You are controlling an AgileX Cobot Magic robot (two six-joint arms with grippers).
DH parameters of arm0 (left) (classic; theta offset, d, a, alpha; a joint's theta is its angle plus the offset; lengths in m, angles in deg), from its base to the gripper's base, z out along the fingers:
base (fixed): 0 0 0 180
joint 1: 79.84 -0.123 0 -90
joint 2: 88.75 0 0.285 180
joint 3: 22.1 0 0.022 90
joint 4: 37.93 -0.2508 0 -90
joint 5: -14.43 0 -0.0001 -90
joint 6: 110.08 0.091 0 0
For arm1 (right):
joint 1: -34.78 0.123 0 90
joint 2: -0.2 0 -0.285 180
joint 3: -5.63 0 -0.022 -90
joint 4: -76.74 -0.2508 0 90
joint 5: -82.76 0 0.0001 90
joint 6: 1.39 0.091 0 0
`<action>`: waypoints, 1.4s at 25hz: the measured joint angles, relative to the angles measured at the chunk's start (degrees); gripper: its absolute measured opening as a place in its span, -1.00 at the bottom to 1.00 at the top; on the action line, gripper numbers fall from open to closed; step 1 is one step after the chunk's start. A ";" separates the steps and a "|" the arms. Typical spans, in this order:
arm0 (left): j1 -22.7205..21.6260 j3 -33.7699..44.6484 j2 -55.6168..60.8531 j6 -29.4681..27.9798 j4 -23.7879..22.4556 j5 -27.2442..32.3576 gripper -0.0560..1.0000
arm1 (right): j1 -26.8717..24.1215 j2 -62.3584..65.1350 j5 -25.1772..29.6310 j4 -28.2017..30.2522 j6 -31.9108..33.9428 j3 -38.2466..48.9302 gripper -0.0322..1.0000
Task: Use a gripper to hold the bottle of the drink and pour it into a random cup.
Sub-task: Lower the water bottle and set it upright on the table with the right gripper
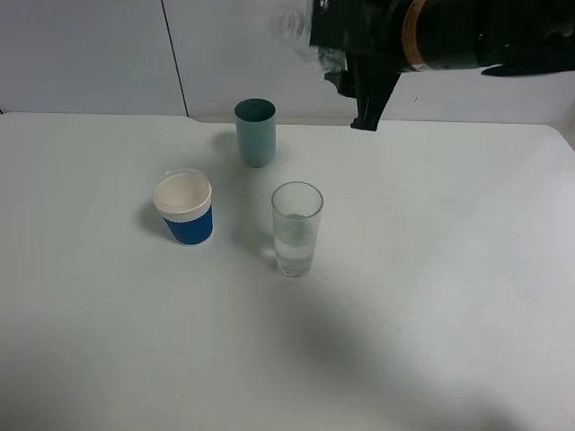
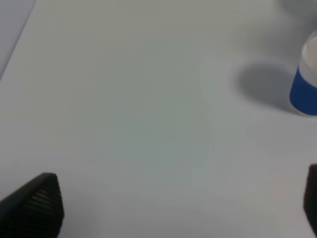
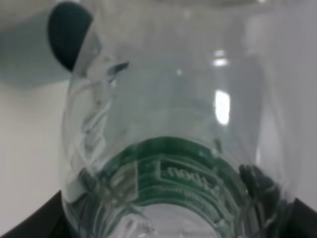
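Note:
My right gripper (image 1: 350, 54) hangs high over the far side of the table, shut on the bottle of the drink (image 1: 293, 25), which shows as a clear blur sticking out to its left. The right wrist view is filled by the bottle (image 3: 173, 124), clear plastic with a green label, and dark fingers (image 3: 29, 223) show at its sides. The cup (image 1: 296, 229), a tall clear glass, stands mid-table below and in front of the bottle, with what looks like some clear liquid in its lower part. My left gripper (image 2: 173, 208) is open over bare table.
A teal cup (image 1: 256, 132) stands at the back behind the glass; its rim (image 3: 69, 32) shows past the bottle. A white paper cup with a blue sleeve (image 1: 184, 208) stands left of the glass, and also appears in the left wrist view (image 2: 304, 84). The white table (image 1: 431, 296) spreads wide.

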State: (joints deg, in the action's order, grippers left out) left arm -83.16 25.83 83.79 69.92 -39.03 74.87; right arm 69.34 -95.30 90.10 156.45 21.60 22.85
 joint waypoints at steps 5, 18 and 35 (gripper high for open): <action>0.00 0.00 0.00 0.00 0.00 0.00 0.96 | -4.23 1.20 -5.76 -11.98 8.62 0.00 0.16; 0.00 0.00 0.00 0.00 0.00 0.00 0.96 | -13.35 1.50 -26.02 -20.26 14.61 6.77 0.16; 0.00 0.00 0.00 0.00 0.00 0.00 0.96 | -24.03 -0.71 -49.30 -51.66 -11.26 26.27 0.16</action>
State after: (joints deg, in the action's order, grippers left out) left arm -83.16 25.83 83.79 69.92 -39.03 74.87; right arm 45.32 -96.01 40.80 104.79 10.34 49.11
